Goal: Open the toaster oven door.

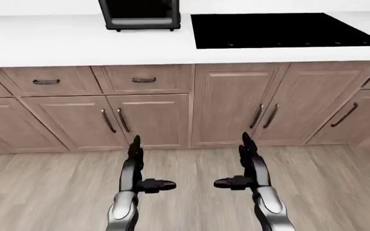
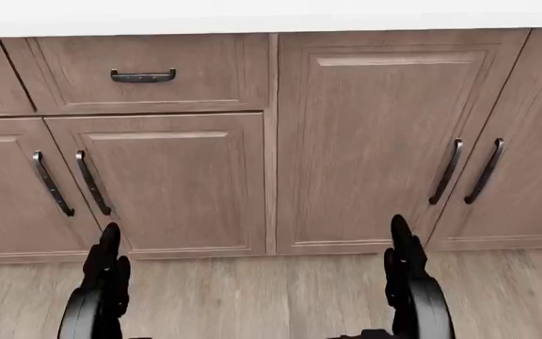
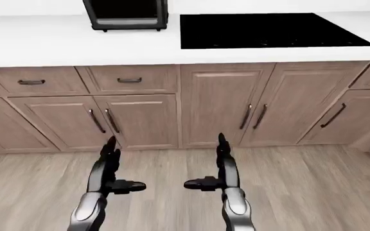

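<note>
The toaster oven (image 1: 140, 13), dark with a grey lower band, sits on the white counter (image 1: 76, 43) at the top of the left-eye view; its top is cut off by the picture edge and its door looks shut. Both hands hang low over the floor, far below the oven. My left hand (image 1: 140, 168) is open, fingers pointing up and thumb turned inward. My right hand (image 1: 241, 166) mirrors it, open and holding nothing.
A black cooktop (image 1: 281, 30) lies flush in the counter to the right of the oven. Wooden cabinet doors (image 2: 374, 141) and drawers (image 1: 143, 79) with dark handles run below the counter. Wood-plank floor (image 1: 191, 192) stretches between me and the cabinets.
</note>
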Motion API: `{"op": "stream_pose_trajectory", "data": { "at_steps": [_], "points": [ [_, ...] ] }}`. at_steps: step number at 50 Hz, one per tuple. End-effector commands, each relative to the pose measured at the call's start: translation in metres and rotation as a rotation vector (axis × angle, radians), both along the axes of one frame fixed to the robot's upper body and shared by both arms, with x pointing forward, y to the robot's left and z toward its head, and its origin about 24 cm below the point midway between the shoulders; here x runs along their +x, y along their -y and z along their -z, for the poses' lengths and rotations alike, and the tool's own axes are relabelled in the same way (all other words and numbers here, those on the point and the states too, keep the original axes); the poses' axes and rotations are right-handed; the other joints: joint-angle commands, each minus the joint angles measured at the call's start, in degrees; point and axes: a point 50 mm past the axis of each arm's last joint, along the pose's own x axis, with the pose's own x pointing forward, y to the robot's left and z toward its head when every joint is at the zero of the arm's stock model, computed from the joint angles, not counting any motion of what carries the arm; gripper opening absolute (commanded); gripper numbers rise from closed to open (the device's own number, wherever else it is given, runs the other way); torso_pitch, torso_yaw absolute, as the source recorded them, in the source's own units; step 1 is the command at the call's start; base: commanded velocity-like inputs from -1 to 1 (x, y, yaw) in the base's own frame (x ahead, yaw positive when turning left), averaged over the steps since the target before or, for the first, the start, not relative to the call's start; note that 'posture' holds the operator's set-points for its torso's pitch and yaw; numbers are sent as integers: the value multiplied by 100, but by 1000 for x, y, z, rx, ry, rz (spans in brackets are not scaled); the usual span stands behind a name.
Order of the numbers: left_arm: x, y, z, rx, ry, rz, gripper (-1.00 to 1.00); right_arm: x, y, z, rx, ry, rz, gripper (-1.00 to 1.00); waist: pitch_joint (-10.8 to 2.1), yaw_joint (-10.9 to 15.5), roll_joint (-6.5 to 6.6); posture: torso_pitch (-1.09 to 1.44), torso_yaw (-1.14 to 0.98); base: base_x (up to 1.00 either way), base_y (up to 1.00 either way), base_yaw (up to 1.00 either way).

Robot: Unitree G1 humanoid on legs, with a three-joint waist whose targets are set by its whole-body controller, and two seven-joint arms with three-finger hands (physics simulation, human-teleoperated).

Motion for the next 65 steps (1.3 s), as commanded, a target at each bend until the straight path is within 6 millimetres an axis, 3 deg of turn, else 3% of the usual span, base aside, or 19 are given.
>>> {"op": "stream_pose_trajectory", "data": {
  "at_steps": [1, 3, 5, 7, 8, 25, 26, 29, 32, 40, 42, 44, 49, 50, 57, 59, 60, 63, 65],
  "points": [
    [5, -5, -39, 4, 189, -3, 100, 10, -4, -53, -31, 196, 17, 100, -5, -12, -45, 0, 0, 0, 0, 0],
    [2, -8, -38, -3, 184, -13, 100, 10, -8, -54, -57, 197, 15, 100, -366, 82, -15, 0, 0, 0, 0, 0],
    [1, -8, -39, 1, 188, -15, 100, 6, -8, -59, -67, 199, 38, 100, -123, 65, -22, 0, 0, 0, 0, 0],
    [1, -8, -41, -1, 191, -18, 100, 3, -8, -60, -67, 206, 46, 100, -393, 69, -24, 0, 0, 0, 0, 0],
    [1, -9, -41, -1, 191, -19, 100, 3, -8, -60, -69, 205, 46, 100, -422, 73, -23, 0, 0, 0, 0, 0],
    [1, -13, -43, -5, 191, -40, 100, 3, -12, -61, -114, 194, 39, 100, -505, 50, 11, 0, 0, 0, 0, 0],
    [1, -13, -43, -7, 189, -40, 100, 2, -12, -61, -113, 194, 38, 100, -592, 35, 38, 0, 0, 0, 41, 0],
    [0, -13, -43, -9, 189, -39, 100, 2, -13, -60, -114, 194, 35, 100, -372, -17, -338, 0, 0, 0, 78, 0],
    [-1, -13, -44, -12, 191, -39, 100, 2, -13, -60, -116, 191, 35, 100, -360, -51, -364, 0, 0, 1, 96, 0],
    [-4, -13, -45, -13, 190, -37, 100, 2, -14, -60, -115, 195, 25, 100, -243, -91, 57, 0, 0, 1, 92, 0],
    [-4, -14, -45, -14, 191, -37, 100, 2, -15, -60, -117, 197, 23, 100, -384, -98, 817, 0, 0, 0, 21, 0],
    [-4, -14, -46, -16, 192, -37, 100, 2, -15, -61, -118, 199, 21, 100, -245, -55, 649, 0, 0, 0, 0, 0],
    [-4, -14, -45, -17, 192, -37, 100, 2, -15, -60, -122, 196, 22, 100, -419, 32, 439, 0, 0, 0, 3, 0],
    [-4, -14, -45, -17, 192, -38, 100, 2, -15, -60, -122, 196, 20, 100, -339, 99, 386, 0, 0, 0, 30, 0],
    [-6, -12, -47, -18, 194, -34, 100, 3, -16, -62, -127, 197, 16, 100, -161, 49, -247, 0, 0, 0, 60, 0],
    [-7, -12, -46, -17, 195, -32, 100, 4, -16, -62, -128, 195, 13, 100, -227, 3, -602, 0, 0, 0, 91, 0],
    [-7, -12, -46, -17, 194, -32, 100, 4, -16, -62, -128, 195, 13, 100, -131, -116, -406, 0, 0, 0, 92, 0],
    [-7, -11, -47, -17, 195, -30, 100, 4, -17, -63, -129, 193, 10, 100, -327, -87, -439, 0, 0, 0, 93, 0],
    [-8, -12, -48, -17, 196, -32, 100, 4, -17, -62, -129, 194, 11, 100, -286, -79, -389, 0, 0, 0, 93, 0]
  ]
}}
